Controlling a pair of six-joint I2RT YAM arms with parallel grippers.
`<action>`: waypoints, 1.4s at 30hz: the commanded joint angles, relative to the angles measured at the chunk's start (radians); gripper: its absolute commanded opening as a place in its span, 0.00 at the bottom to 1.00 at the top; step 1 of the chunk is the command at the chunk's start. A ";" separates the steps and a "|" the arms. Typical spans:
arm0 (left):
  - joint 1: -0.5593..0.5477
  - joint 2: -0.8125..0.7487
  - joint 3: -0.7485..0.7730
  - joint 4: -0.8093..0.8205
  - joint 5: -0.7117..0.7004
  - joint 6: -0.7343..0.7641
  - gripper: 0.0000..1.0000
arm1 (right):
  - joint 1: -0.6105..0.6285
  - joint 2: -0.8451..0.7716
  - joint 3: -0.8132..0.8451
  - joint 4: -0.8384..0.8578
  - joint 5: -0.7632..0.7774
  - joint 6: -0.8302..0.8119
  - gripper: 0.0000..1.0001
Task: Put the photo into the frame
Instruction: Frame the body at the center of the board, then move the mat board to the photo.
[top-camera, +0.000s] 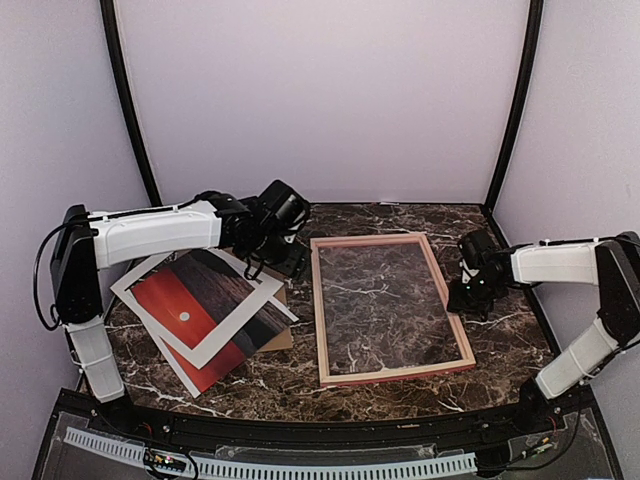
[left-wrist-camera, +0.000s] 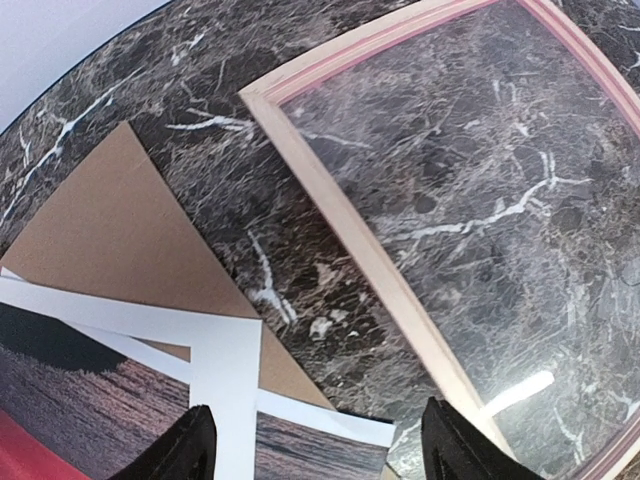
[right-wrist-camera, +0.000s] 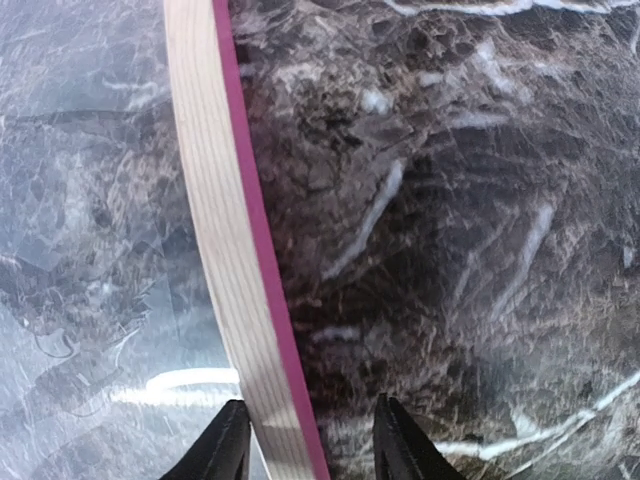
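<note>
Two risks: the left gripper (left-wrist-camera: 320, 440), wide open and empty over the photo (top-camera: 200, 310) lying at nine o'clock of the frame (top-camera: 318, 320), may crease a corner; the right gripper (right-wrist-camera: 312, 425), half closed astride the frame's three o'clock edge, hold unclear, could skew it.

The frame (right-wrist-camera: 222, 250) is shown in pale, grained wood (pink-painted along one edge), its pane (left-wrist-camera: 480, 200) clear and glossy. The table (top-camera: 505, 345) is seen as polished dark marble; the board (left-wrist-camera: 110, 220), matt brown cardboard; the photo (left-wrist-camera: 225, 370), smooth paper.
</note>
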 joint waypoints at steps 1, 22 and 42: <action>0.049 -0.083 -0.082 -0.011 -0.010 -0.023 0.73 | -0.038 0.064 0.057 0.031 -0.016 -0.072 0.40; 0.492 -0.401 -0.538 0.067 0.229 -0.084 0.86 | -0.160 0.018 0.067 0.047 -0.021 -0.154 0.48; 1.077 -0.294 -0.485 0.118 0.398 -0.128 0.99 | 0.269 0.194 0.371 0.225 -0.211 -0.166 0.75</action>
